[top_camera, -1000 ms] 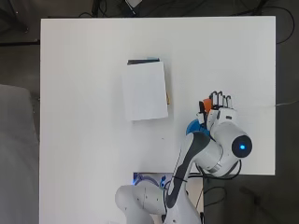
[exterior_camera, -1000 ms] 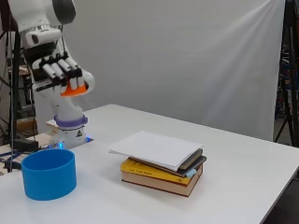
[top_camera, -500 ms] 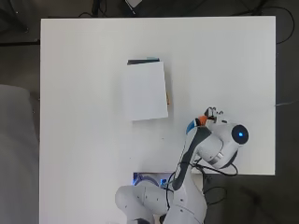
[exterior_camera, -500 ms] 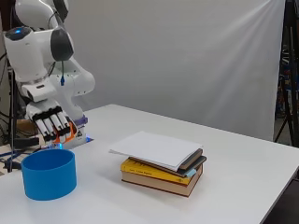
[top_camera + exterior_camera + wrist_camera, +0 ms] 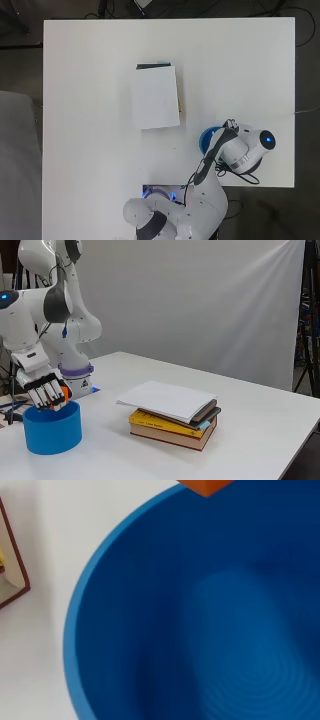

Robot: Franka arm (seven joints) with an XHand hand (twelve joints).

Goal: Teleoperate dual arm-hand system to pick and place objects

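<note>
Robot hand poised directly over the mouth of a blue bowl, fingers curled downward and closed round a small orange block, fingertips just at the rim. Seen from overhead, only a sliver of the hand showing past the white forearm, which covers most of the bowl; block hidden there. Through the wrist camera, the bowl's deep blue interior filling nearly everything, with one orange corner of the block poking in at the frame edge above the rim.

Bowl sitting on the white desk at about 4 o'clock from the desk's middle in the overhead view, near the arm's base. Stack of books at roughly 10 o'clock from the bowl, well apart from it: a thick yellow and dark red volume at the bottom, thinner dark ones above, a white cover or sheaf of paper lying on top and overhanging slightly. Edge of that stack just visible through the wrist camera beside the bowl's outer wall. Nothing between bowl and books but bare desk. Grey backdrop behind the desk in the side view.
</note>
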